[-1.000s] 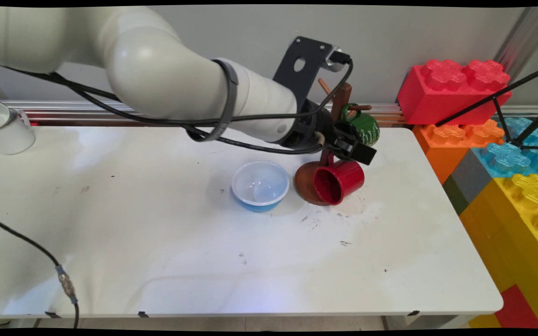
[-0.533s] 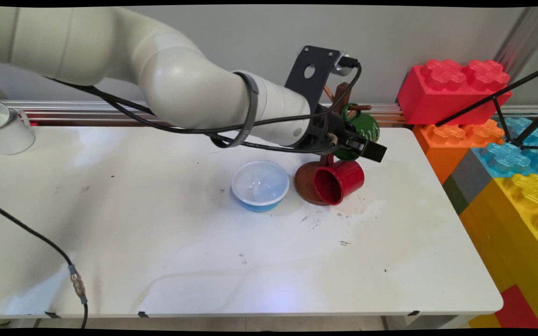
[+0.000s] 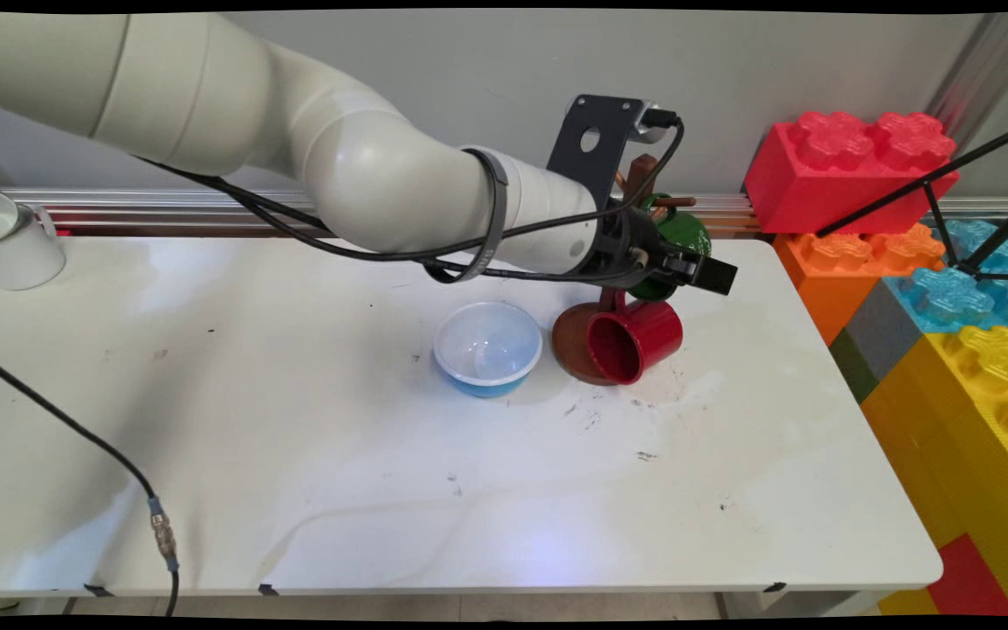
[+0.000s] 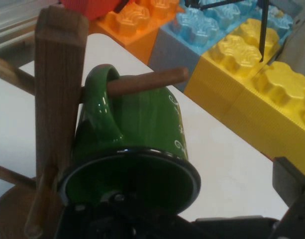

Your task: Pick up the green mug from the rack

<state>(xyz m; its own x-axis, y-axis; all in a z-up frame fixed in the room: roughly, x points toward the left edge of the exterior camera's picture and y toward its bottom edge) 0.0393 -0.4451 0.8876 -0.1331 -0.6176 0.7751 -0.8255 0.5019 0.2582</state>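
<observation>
A green mug (image 3: 689,233) hangs by its handle on a peg of the wooden mug tree (image 3: 641,178) at the table's back right. My gripper (image 3: 686,268) is right at the mug's mouth, open. In the hand view the green mug (image 4: 142,119) fills the middle, its dark rim toward me and against the linkage. One finger (image 4: 291,191) stands well off to the right of the rim. The other finger is hidden by the mug. The tree's post (image 4: 57,89) rises at the left. A red mug (image 3: 635,341) hangs lower on the tree, over its round base.
A blue bowl with a white inside (image 3: 488,346) sits just left of the tree's base. A white mug (image 3: 10,241) stands at the far left back. Big toy bricks (image 3: 854,166) are stacked past the table's right edge, with a black tripod leg (image 3: 933,179) across them.
The arm has reached further right and slightly down, bringing the gripper from above the red mug to the green mug's mouth. Both mugs still hang on the tree.
</observation>
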